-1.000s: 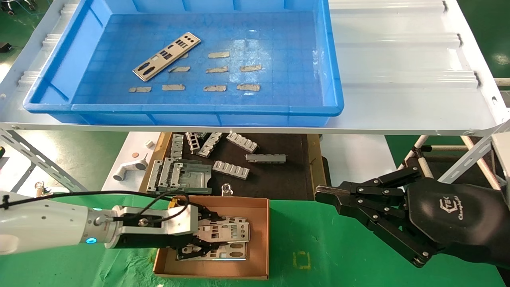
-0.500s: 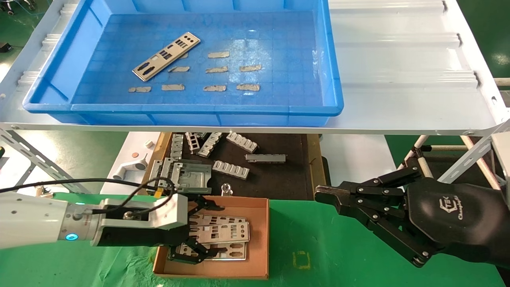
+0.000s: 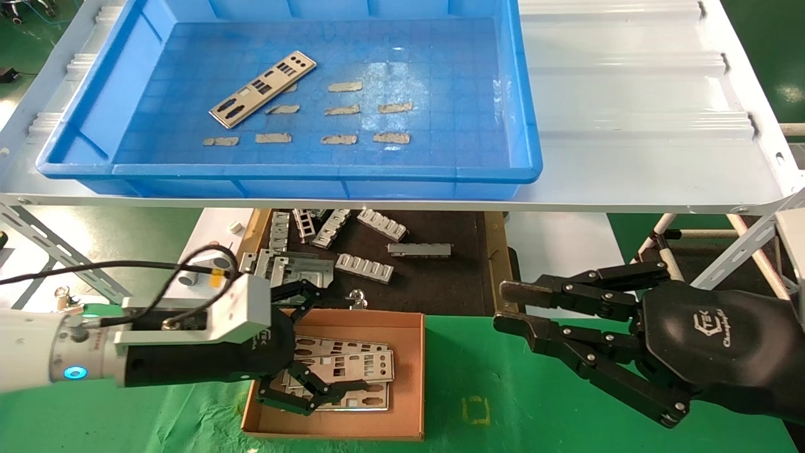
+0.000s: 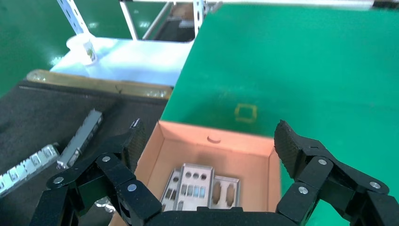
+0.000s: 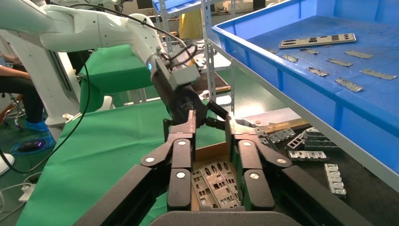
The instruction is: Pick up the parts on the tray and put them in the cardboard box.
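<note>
We log the left gripper [image 3: 300, 348] at lower left of the head view, over the left end of the cardboard box [image 3: 412, 377]. Its jaws are spread wide, about the width of the box as the left wrist view shows, and nothing is held between them. The lower fingertips [image 3: 327, 394] overlap the stacked parts [image 3: 352, 368] lying in the box; we cannot tell whether they touch. The gripper body hides the left ends of those plates, so their count is unclear.

The right gripper [image 3: 514, 306] sits at lower right, above the green cloth [image 3: 478, 358] beside the box, fingers slightly apart and empty.

One part [image 3: 263, 88] lies diagonally in the upper left of the blue tray [image 3: 314, 171], clear of both arms. Small grey patches [image 3: 344, 110] dot the tray floor beside it. The tray rests on the white shelf panel [image 3: 629, 126]. Below the shelf, at centre frame, ribbed grey brackets [image 3: 365, 267] lie on a dark mat [image 3: 440, 283] just behind the box.
</note>
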Controlling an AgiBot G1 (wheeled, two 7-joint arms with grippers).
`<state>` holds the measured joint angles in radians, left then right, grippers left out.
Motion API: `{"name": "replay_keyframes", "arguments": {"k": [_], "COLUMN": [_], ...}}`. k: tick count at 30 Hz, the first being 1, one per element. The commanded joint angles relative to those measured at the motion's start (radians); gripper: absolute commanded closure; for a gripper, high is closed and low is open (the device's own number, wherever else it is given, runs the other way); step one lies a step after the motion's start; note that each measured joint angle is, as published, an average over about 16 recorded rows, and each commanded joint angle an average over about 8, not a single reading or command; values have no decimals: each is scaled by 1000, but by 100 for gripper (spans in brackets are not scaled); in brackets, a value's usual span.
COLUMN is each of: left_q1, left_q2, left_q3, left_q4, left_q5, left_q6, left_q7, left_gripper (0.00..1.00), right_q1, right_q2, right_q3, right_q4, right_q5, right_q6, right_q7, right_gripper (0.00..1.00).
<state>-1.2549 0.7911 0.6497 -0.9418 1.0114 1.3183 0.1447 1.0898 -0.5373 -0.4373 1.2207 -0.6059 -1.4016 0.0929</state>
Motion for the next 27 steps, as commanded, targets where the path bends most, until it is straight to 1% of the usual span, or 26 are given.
{"name": "replay_keyframes", "arguments": {"k": [1,27], "left_q1": [9,129], "left_q2": [-9,-129], "left_q3": [-19,-265], "left_q4": [-18,-245], "left_q5": [-14,-201], "left_q6": [9,127], "left_q7": [-17,-238], "left_gripper": [0,0], "right_q1": [0,0], "right_q2": [0,0], "right_q3": [0,0], "right_q4": [0,0], "right_q5": [0,0], "right_q6": [0,0], "right_q7": [0,0], "right_gripper": [0,0]}}
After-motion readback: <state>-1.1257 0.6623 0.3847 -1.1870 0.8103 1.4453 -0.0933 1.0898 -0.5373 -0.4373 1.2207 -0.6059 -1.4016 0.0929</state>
